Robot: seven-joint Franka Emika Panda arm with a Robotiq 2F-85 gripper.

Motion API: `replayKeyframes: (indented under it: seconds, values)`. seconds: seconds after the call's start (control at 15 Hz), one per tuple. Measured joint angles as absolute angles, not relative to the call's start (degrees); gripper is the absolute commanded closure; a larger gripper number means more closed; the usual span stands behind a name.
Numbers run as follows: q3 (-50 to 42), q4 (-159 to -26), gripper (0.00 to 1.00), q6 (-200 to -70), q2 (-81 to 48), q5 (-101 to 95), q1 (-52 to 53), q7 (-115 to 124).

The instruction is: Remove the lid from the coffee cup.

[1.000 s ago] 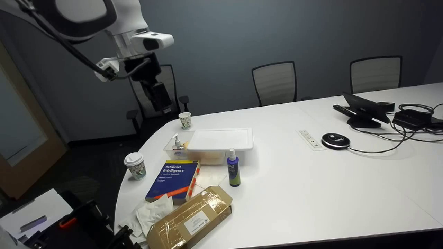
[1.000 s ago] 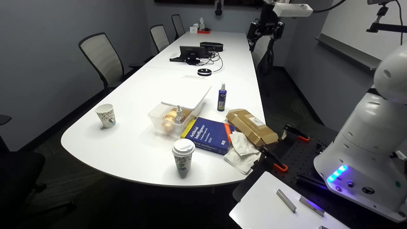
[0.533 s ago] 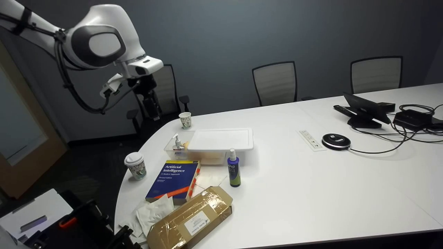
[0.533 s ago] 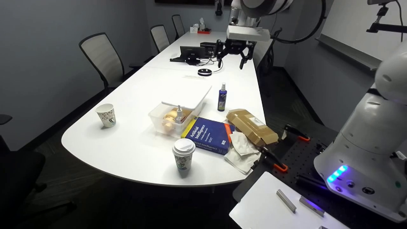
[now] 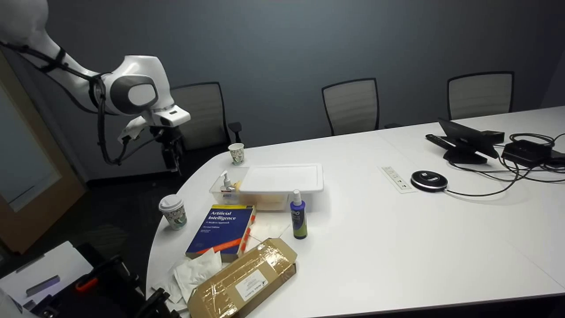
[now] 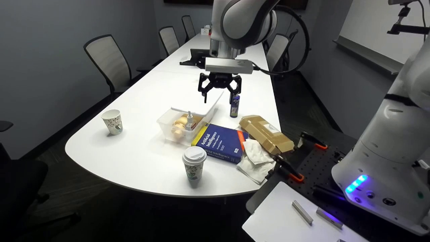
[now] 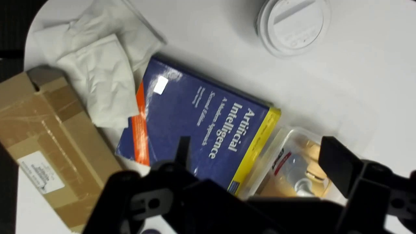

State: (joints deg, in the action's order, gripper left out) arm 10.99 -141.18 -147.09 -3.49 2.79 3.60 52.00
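Lid (image 6: 195,154): white and round, seated on top of the coffee cup (image 6: 194,172), not yet off.
Coffee cup: upright on the desk (image 6: 144,164), near its curved edge and a little apart from the book (image 6: 220,141).
Tool (image 6: 218,99): released, fingers (image 7: 334,159) spread with nothing between them; it hangs in the air well apart from the lid.
Cup wall: looks like thin paper, so a squeeze set too hard would probably crush it.
Lid fit: if it clings, cup and lid may rise together; how firmly it is pressed on I can't judge from here.
Desk edge: a sideways nudge from a fingertip could tip the cup over that curve.
Pump bottle (image 6: 189,124): pokes up from the plastic box (image 6: 165,125); a tool lowered too early could catch it.
Wrist view: gives the lid's top face, cropped at the upper border, but not how high the tool hangs, nor the lidless cup (image 6: 112,122).
Exterior views: both show the cup's side and the lidless cup; in an exterior view the fingers (image 5: 170,159) merge with the dark background, so their gap reads poorly there.
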Motion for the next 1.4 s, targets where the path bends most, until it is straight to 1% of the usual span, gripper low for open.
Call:
replayKeyframes:
  seconds: [0.27, 0.6, 1.13, 1.4]
  values:
    - [11.01, -137.71, 0.0, -148.21, -10.92, 9.35, 7.68, 51.97]
    - [10.91, -135.63, 0.0, -151.33, -17.1, 16.3, 9.54, 52.07]
    - [10.31, -135.62, 0.0, -151.71, -17.94, 16.66, 9.73, 52.18]
    - [9.18, -135.72, 0.0, -152.97, -19.07, 17.88, 11.56, 59.44]
